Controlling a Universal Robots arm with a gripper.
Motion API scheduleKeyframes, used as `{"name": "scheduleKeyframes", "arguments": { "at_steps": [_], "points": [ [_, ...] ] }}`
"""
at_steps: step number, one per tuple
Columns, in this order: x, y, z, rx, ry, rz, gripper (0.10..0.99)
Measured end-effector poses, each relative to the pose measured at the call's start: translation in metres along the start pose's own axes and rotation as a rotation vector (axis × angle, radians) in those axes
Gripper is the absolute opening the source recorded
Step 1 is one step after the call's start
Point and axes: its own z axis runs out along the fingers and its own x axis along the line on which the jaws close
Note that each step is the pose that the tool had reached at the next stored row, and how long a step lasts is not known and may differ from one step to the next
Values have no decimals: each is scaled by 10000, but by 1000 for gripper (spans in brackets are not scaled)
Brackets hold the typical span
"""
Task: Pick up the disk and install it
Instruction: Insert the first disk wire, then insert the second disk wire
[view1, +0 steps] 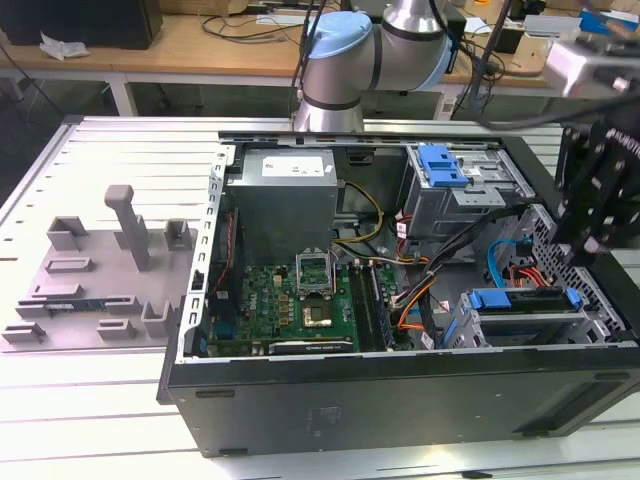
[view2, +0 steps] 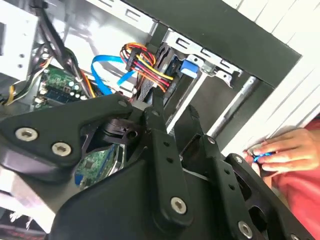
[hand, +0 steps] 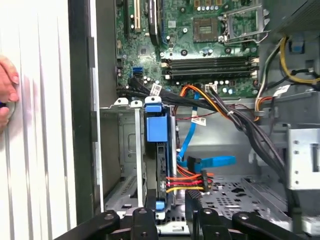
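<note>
**Status of work.** The computer case (view1: 400, 400) lies open on the slotted table (view1: 100, 420). The disk (view1: 520, 300) is already seated in the drive cage (view1: 600, 320), at roughly 4 o'clock of the case interior in the exterior view. The motherboard (view1: 290, 295) is at 8 o'clock and the grey power supply box (view1: 285, 205) at 11 o'clock. In the first wrist view the disk (hand: 164, 170) stands edge-on in the cage, with its blue bracket (hand: 154, 127) at the end nearer the motherboard.

**Tool state.** The gripper (hand: 170, 207) is released. In the first wrist view its jaws stand on either side of the disk's outer end. On one side a gap shows between finger and disk. It carries nothing.

**Cabling.** A red, orange and yellow power lead (hand: 187, 182) and a blue data cable (hand: 210, 162) lie just beside the disk. The pictures do not show whether either is plugged into it.

**Progress.** Judged from these views, pick-up and insertion are done. Full seating of the bracket cannot be confirmed.

**Note.** A person's hand (view2: 280, 150) rests on the table just outside the case wall.
</note>
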Motion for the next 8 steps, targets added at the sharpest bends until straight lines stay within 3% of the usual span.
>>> {"name": "scheduleKeyframes", "arguments": {
  "at_steps": [8],
  "points": [
    [-10,1,-4,3,48,1,365]
  ]
}}
